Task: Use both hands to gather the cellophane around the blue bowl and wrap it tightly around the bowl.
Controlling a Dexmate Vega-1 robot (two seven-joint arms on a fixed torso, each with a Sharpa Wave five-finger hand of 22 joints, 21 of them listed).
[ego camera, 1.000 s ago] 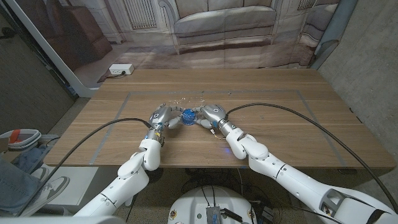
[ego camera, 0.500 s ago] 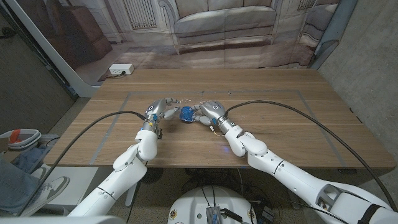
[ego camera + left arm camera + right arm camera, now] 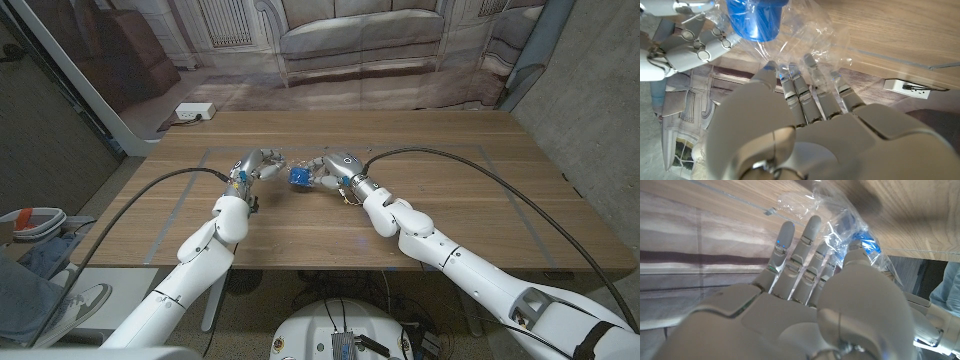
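The blue bowl (image 3: 298, 176) is held above mid-table in crinkled cellophane (image 3: 810, 37) — left hand (image 3: 256, 166) at nine o'clock, right hand (image 3: 331, 172) at three, both pinching the film between thumb and fingers.

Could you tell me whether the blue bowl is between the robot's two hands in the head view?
Yes, the blue bowl is held between the left hand and the right hand above the wooden table.

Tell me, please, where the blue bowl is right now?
In the head view the blue bowl is held above mid-table between the left hand and right hand, with cellophane around it.
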